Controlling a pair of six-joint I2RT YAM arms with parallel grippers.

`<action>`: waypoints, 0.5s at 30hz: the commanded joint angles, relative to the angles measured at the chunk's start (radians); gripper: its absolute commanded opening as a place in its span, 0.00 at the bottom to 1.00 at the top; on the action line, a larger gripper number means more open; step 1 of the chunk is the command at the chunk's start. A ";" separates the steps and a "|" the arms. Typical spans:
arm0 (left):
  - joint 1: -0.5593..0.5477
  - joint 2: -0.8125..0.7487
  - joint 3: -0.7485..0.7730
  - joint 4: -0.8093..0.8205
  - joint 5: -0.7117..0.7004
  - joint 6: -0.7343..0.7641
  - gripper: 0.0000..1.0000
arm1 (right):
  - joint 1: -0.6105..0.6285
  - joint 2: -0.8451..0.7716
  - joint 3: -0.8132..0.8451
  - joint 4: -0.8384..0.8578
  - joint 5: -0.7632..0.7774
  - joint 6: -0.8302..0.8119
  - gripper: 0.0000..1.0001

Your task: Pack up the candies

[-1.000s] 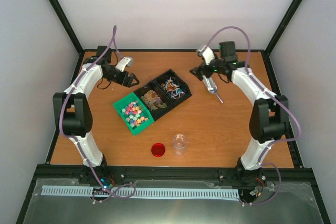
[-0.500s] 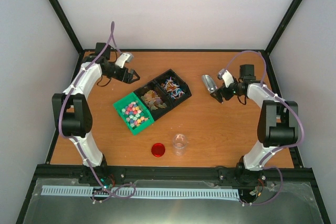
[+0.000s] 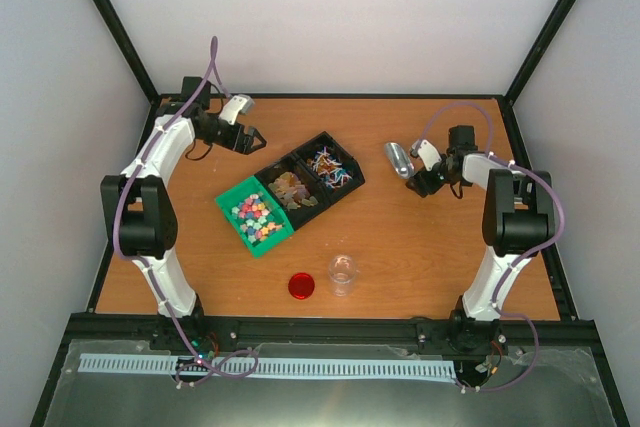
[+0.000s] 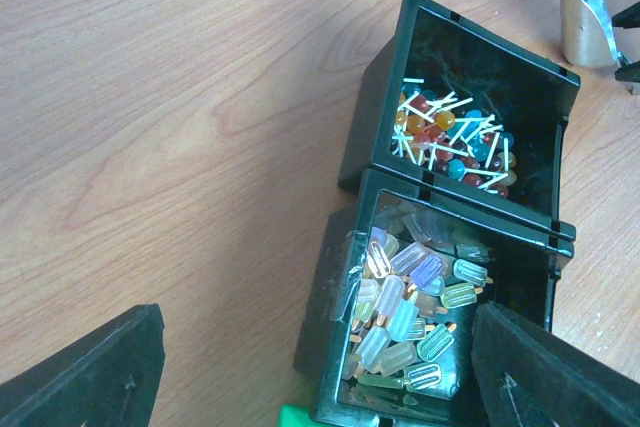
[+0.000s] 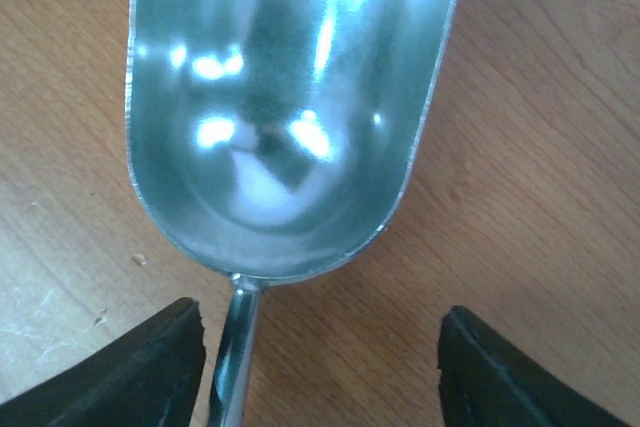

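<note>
The candies (image 3: 254, 216), small pastel lumps, fill a green bin (image 3: 231, 197) at mid-table. A metal scoop (image 3: 397, 157) lies on the table to the right; it also shows in the right wrist view (image 5: 285, 97) and the left wrist view (image 4: 585, 12). My right gripper (image 3: 420, 173) is open just in front of the scoop's bowl, its fingers (image 5: 120, 372) wide apart on either side of the thin handle (image 5: 232, 357), not gripping it. My left gripper (image 3: 246, 138) is open and empty above the table, behind and left of the bins.
Two black bins adjoin the green one: one with popsicle-shaped sweets (image 4: 420, 292), one with lollipops (image 4: 450, 137). A clear cup (image 3: 343, 274) and a red lid (image 3: 301, 286) stand near the front. Black frame posts edge the table.
My right arm has swung down and right, bringing the open gripper down to the scoop on the table, and folded its elbow in. My left gripper has drawn back a little.
</note>
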 commanded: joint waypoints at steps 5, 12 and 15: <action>-0.003 -0.001 0.015 0.026 -0.009 -0.021 0.86 | 0.016 0.013 -0.026 0.017 0.031 -0.074 0.50; -0.002 0.016 0.059 0.010 -0.001 -0.019 0.86 | 0.049 0.003 -0.019 -0.039 -0.003 -0.120 0.18; -0.002 0.012 0.073 -0.007 0.001 -0.003 0.86 | 0.058 -0.014 -0.005 -0.073 -0.014 -0.132 0.04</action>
